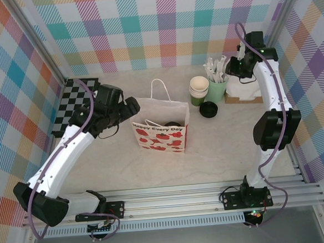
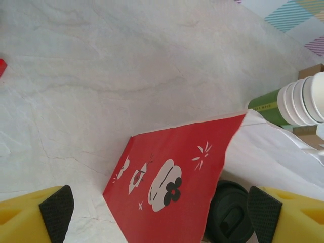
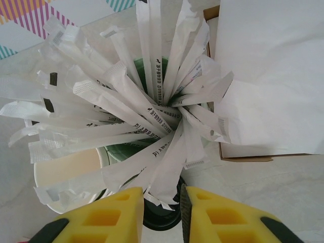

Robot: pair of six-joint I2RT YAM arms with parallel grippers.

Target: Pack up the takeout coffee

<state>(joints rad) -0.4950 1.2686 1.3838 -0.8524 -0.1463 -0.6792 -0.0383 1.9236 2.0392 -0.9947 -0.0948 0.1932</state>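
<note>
On the bag [image 1: 160, 134] beside the spread left hand [image 1: 129, 110], "Happy Every Day"; the takeout coffee [image 2: 230, 217] sits inside

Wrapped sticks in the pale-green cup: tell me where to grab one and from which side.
Take one of the wrapped sticks by its free upper end, coming straight down from above. They stand bunched in the pale-green cup and fan outward, so their tops are exposed while the lower parts are buried among neighbours. An outer stick that leans clear of the bunch is probably easiest to isolate.
</note>
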